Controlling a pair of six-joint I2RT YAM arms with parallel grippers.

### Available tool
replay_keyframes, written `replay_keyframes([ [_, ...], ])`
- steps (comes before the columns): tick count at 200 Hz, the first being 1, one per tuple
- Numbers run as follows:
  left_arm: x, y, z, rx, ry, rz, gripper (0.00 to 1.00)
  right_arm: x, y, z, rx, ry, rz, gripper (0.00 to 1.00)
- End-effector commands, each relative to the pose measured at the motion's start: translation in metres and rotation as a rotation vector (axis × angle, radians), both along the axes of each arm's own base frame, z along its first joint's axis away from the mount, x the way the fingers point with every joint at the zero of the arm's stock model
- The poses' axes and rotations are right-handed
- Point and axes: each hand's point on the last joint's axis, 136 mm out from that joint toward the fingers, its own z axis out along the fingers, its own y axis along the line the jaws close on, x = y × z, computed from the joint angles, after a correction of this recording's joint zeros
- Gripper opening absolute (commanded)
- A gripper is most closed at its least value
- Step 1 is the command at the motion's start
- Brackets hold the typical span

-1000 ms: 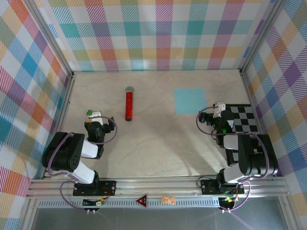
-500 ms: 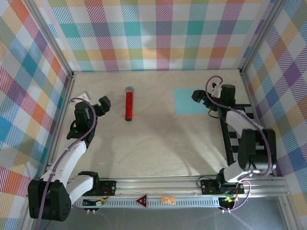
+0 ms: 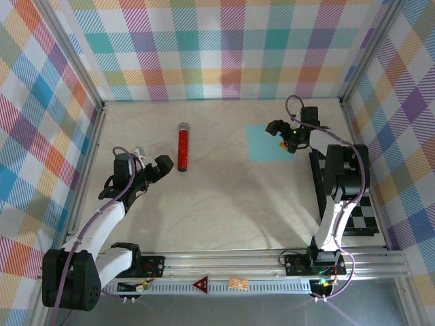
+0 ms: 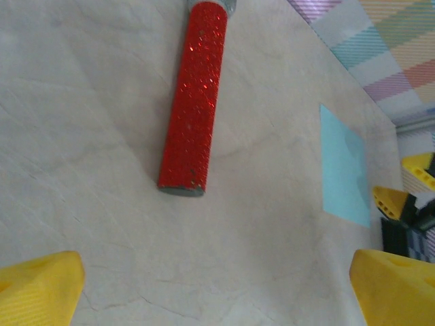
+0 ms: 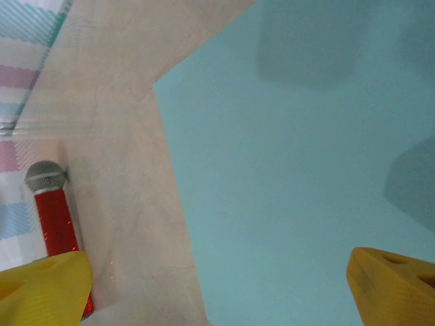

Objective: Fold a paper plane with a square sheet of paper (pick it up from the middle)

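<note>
Nearest me, the left arm has swung out from its folded rest and now stretches low across the table. The left gripper has its yellow fingers spread wide and holds nothing. It hangs just beside the near end of the red glittery tube, apart from it. The tube has not budged.

On the right, the other arm has unfolded off the checkered board and reached forward. Farther back, the square sheet of paper lies flat and unfolded on the table, exactly where it lay a second ago. The right gripper now hovers over the sheet's far right part, fingers spread wide with nothing between them. Their shadows fall on the cyan surface in its own camera. The tips do not touch the paper.

So folding has not begun. The right arm looks set to take the sheet, though it sits off centre, and the task asks for a middle pick.
</note>
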Motion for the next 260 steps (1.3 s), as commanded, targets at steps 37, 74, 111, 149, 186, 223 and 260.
replay_keyframes([
  [37,-0.027,-0.015,0.008,-0.092,0.068,-0.072,1.00,-0.023,0.010,-0.042,-0.114,0.199,-0.008,0.97],
  [74,-0.040,-0.013,0.020,-0.073,0.055,-0.077,1.00,-0.061,0.013,-0.057,-0.151,0.292,-0.023,0.97],
  [111,-0.051,-0.012,0.021,-0.051,0.072,-0.088,1.00,-0.123,0.043,-0.067,-0.104,0.348,-0.005,0.98],
  [149,-0.058,-0.016,0.011,-0.063,0.095,-0.111,1.00,-0.209,0.077,-0.088,-0.106,0.426,-0.004,0.99],
  [186,-0.059,-0.023,0.003,-0.080,0.107,-0.145,1.00,-0.261,0.104,-0.086,-0.052,0.423,-0.031,0.99],
  [223,-0.056,-0.031,0.005,-0.090,0.116,-0.180,1.00,-0.264,0.130,-0.036,-0.002,0.285,-0.015,0.99],
  [260,-0.061,-0.037,0.019,-0.097,0.104,-0.207,1.00,-0.247,0.117,-0.013,-0.112,0.197,-0.003,1.00],
])
